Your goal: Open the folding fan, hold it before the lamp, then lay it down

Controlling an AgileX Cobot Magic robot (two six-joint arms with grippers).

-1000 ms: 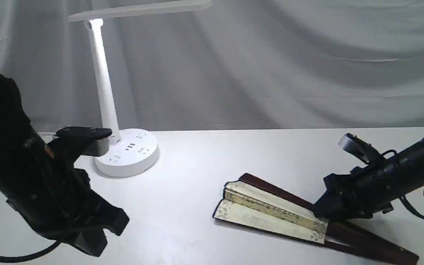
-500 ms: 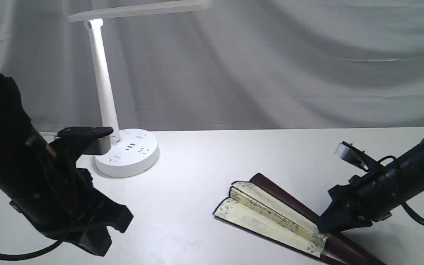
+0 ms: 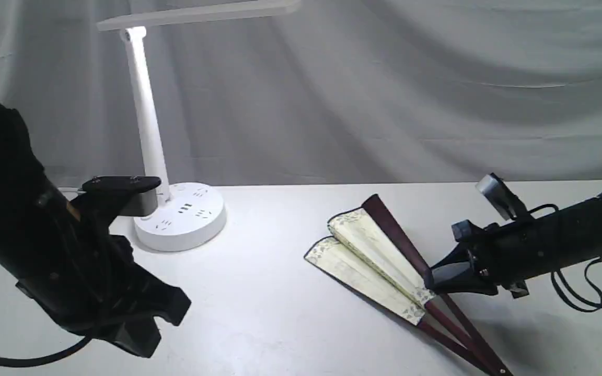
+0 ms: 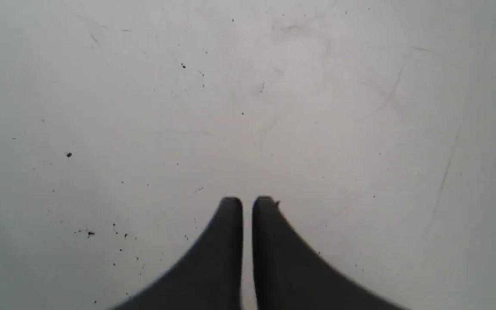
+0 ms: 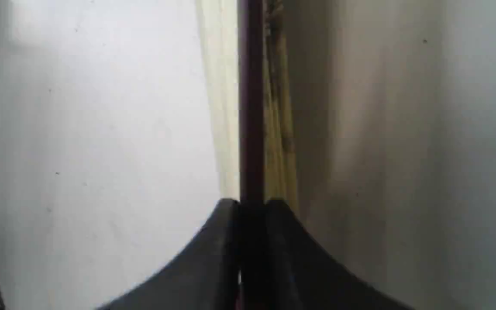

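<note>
The folding fan (image 3: pixel 371 245) is slightly spread, cream leaf showing, its pivot end low at the table's front right. My right gripper (image 3: pixel 431 279) is shut on its upper maroon guard (image 5: pixel 250 107), which is lifted away from the lower leaf that still lies on the table. In the right wrist view the guard runs straight out from between the fingertips (image 5: pixel 226 211), pleats beside it. The white lamp (image 3: pixel 147 125) stands at the back left, lit, bar head at the top. My left gripper (image 4: pixel 247 202) hovers shut and empty over bare table at the front left.
The white table (image 3: pixel 269 292) is backed by a grey draped cloth (image 3: pixel 411 89). The left arm's dark body (image 3: pixel 45 245) fills the front left, close to the lamp's round base (image 3: pixel 183 219). A cable (image 3: pixel 588 297) trails from the right arm.
The right gripper has risen and swung back with the top guard, so the fan stands steeper and its far end now points toward the back. The left arm barely moved.
</note>
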